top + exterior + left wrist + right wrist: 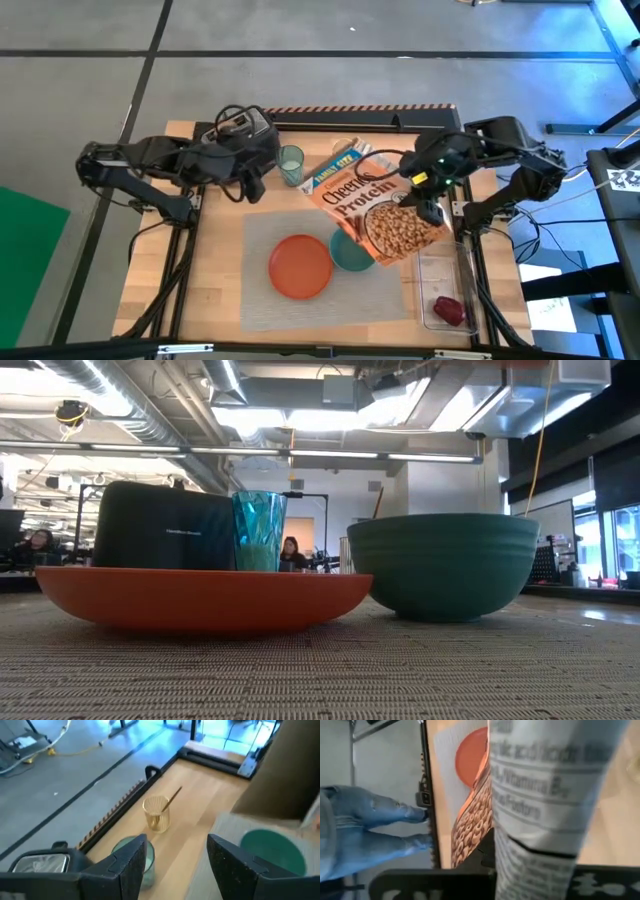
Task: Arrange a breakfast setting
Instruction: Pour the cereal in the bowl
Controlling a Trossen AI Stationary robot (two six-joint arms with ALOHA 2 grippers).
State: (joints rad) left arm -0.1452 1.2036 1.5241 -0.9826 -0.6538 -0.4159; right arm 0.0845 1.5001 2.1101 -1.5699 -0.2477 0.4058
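A grey placemat lies at the table's middle with the orange plate and the teal bowl resting on it. A Cheerios cereal box hangs tilted above the bowl, with my right gripper shut on it. My left gripper hovers open just left of the pale teal tumbler, touching nothing. The gold spoon leans inside a small yellowish glass near the far edge. A dark-red fruit lies in a clear tray. No toast slice shows. My right gripper pinches the cereal box at its right-hand long edge, about halfway along, slanting down from the table's right side. In the wrist view the printed side panel rises from between the fingers. The box is lifted clear, tilted, partly over the bowl.
The black toaster stands at the far left corner behind my left gripper. The clear tray runs along the right edge. A person's legs in jeans stand beside the table. Bare wood shows on the near left.
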